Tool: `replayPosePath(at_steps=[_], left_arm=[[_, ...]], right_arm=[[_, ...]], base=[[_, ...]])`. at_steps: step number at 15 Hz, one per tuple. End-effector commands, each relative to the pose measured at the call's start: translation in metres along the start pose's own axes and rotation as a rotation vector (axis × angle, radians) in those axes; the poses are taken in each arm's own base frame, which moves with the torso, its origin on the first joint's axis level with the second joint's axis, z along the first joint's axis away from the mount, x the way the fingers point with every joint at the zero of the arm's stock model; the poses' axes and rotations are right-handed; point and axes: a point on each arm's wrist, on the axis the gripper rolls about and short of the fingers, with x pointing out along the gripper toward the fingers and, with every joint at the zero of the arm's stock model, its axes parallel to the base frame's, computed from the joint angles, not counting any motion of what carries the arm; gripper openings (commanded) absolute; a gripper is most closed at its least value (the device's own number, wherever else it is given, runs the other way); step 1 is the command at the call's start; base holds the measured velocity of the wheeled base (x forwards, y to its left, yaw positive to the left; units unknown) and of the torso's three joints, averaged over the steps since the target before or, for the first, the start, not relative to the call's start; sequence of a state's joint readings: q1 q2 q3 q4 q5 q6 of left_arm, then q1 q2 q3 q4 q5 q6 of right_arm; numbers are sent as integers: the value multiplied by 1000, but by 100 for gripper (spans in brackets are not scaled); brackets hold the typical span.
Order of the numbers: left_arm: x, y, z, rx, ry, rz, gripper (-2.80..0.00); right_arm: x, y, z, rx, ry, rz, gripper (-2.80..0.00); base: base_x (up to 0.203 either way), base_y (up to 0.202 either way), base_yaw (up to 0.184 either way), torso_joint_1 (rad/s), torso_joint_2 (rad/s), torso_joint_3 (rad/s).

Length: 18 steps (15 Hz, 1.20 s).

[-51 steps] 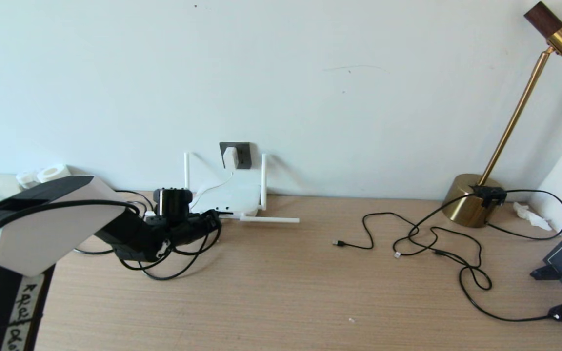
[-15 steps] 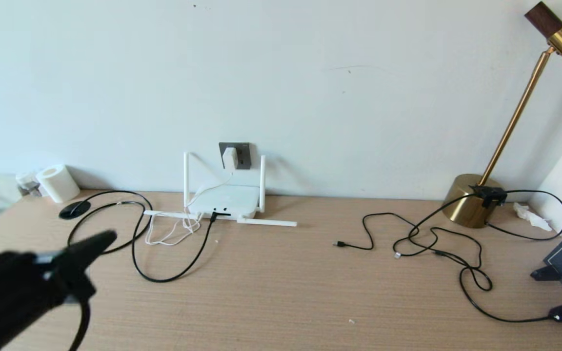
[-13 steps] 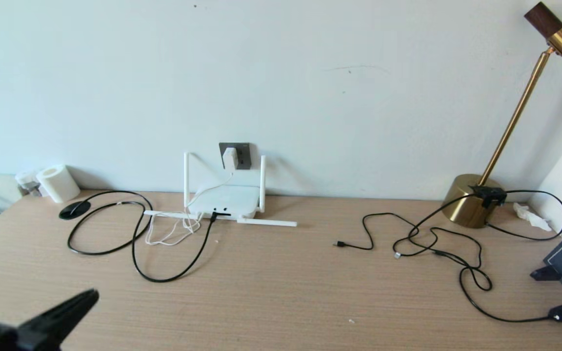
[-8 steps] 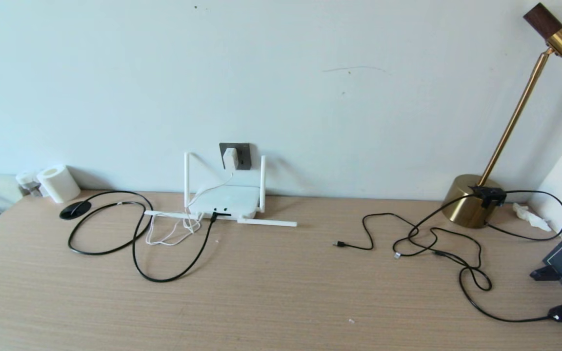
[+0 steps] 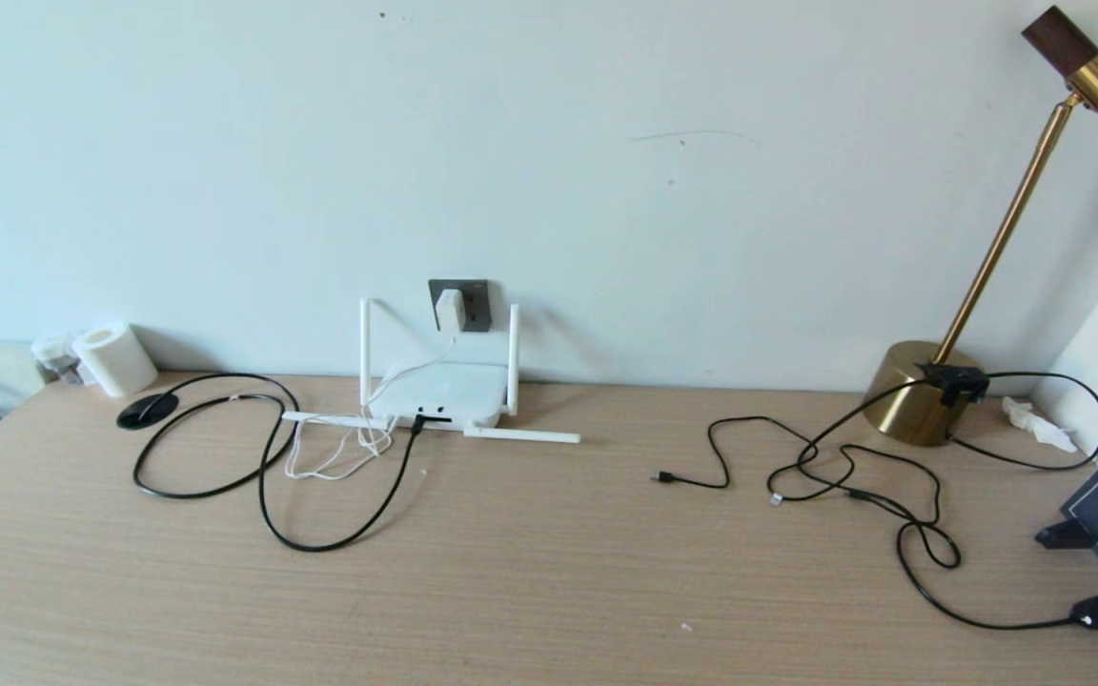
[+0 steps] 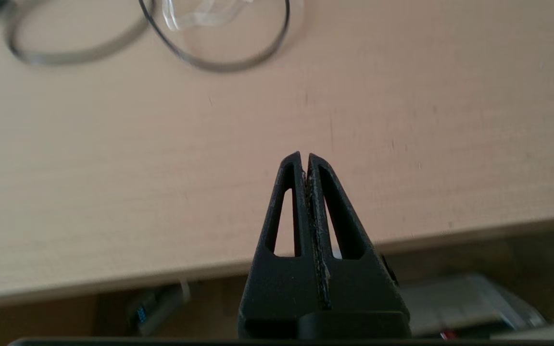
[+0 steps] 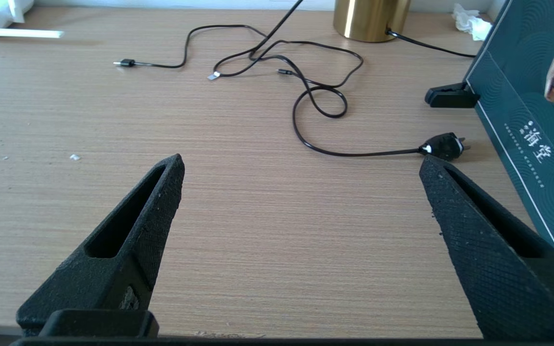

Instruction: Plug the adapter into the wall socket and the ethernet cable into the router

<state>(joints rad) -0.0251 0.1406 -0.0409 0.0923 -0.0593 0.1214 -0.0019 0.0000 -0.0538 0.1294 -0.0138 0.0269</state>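
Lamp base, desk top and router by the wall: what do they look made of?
The round gold lamp base looks like polished brass-toned metal: it shows mirror-like glints. The light tan desk top looks like matte wood or wood-look laminate, given its fine straight grain. The flat white router with stick antennas looks like smooth moulded plastic, evenly coloured.

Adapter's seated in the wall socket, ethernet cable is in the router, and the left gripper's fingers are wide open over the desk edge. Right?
Not quite. The left gripper is shut, fingers pressed together with nothing between them, as the left wrist view shows. The rest holds in the head view: adapter in the wall socket, ethernet cable plugged into the router.
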Motion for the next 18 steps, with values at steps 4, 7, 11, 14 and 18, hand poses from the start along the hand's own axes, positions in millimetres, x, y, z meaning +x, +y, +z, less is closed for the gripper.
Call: replayPosePath(at_steps=[4, 7, 11, 14, 18], left_arm=[[-9, -1, -6, -40, -137, 58, -280], [-9, 0, -6, -144, -139, 88, -280], [-9, 0, -6, -149, -139, 89, -280], [-9, 0, -6, -149, -139, 91, -280], [-9, 0, -6, -149, -139, 89, -280]], right_arm=[[0, 0, 0, 1, 3, 0, 0], [0, 0, -1, -1, 4, 2, 0], [0, 0, 0, -2, 3, 1, 0], [0, 0, 0, -1, -2, -16, 0], [0, 0, 0, 2, -1, -13, 0]], base=[[0, 0, 0, 0, 0, 0], [0, 0, 0, 0, 0, 0], [0, 0, 0, 0, 0, 0], [0, 0, 0, 0, 0, 0], [0, 0, 0, 0, 0, 0]])
